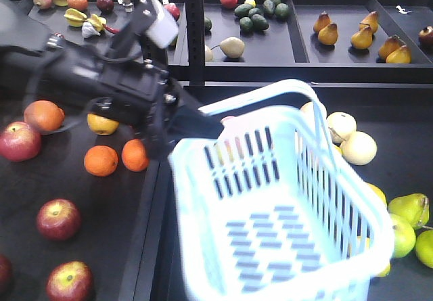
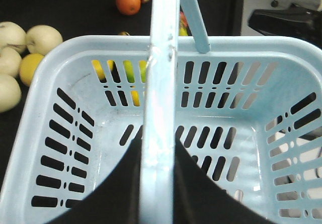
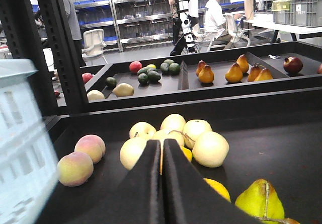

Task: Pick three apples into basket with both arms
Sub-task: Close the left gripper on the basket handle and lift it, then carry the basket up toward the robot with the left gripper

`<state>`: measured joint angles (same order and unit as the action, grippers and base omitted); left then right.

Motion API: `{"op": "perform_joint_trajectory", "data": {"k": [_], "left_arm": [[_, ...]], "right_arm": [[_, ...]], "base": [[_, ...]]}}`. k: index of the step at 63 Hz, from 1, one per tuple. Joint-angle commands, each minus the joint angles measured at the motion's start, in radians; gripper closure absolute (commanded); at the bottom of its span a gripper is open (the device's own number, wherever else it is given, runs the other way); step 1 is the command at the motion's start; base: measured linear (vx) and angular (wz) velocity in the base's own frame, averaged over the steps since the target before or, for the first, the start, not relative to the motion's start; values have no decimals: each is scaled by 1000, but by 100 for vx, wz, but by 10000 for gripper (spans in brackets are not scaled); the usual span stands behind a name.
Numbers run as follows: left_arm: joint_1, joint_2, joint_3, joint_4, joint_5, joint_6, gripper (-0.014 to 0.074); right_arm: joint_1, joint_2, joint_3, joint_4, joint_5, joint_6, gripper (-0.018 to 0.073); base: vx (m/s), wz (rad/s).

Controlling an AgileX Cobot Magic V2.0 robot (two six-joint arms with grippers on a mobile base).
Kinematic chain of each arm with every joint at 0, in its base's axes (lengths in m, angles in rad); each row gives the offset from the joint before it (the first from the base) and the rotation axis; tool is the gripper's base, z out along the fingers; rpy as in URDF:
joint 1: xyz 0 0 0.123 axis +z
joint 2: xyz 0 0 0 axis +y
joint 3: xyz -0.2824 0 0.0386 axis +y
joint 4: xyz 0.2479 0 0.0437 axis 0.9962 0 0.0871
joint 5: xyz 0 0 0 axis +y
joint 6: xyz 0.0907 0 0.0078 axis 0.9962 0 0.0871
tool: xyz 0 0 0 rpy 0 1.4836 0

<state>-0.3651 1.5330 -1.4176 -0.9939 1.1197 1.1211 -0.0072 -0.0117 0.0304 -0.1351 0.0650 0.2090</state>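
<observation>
The pale blue basket (image 1: 196, 206) hangs empty and tilted over the right table. My left gripper (image 1: 215, 124) is shut on its swing handle (image 2: 160, 83), which runs straight between the jaws in the left wrist view (image 2: 157, 144). Four red apples (image 1: 19, 141) (image 1: 58, 218) (image 1: 69, 281) lie on the left table, below and left of the left arm. My right gripper (image 3: 162, 143) is shut with nothing in it, low over the right table, with the basket wall (image 3: 22, 148) at its left. The right arm does not show in the front view.
Oranges (image 1: 101, 160) and a yellow fruit (image 1: 101, 124) lie beside the left arm. Pale round fruits (image 3: 210, 148), two peaches (image 3: 75, 167) and green-yellow pears (image 1: 408, 210) crowd the right table. A back shelf (image 1: 270, 64) holds avocados, pears and other fruit behind black posts (image 1: 195, 30).
</observation>
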Motion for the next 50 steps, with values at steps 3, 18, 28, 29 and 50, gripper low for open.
{"op": "perform_joint_trajectory", "data": {"k": [3,18,28,29,50], "left_arm": [[-5,-144,10,29,47,-108,604],[-5,-407,223,126,-134,-215,604],[-5,-575,377,125,-348,-350,604],[-5,-597,391,125,-367,-362,604],[-5,-895,683,154,-536,-435,604]], "right_arm": [[-5,-12,11,-3,-71,-8,564],[-5,-12,11,-3,-71,-8,564],[-5,-12,11,-3,-71,-8,564],[-5,-12,11,-3,-71,-8,564],[-5,-12,11,-3,-71,-8,564]], "base": [[0,0],[0,0],[0,0],[0,0],[0,0]]}}
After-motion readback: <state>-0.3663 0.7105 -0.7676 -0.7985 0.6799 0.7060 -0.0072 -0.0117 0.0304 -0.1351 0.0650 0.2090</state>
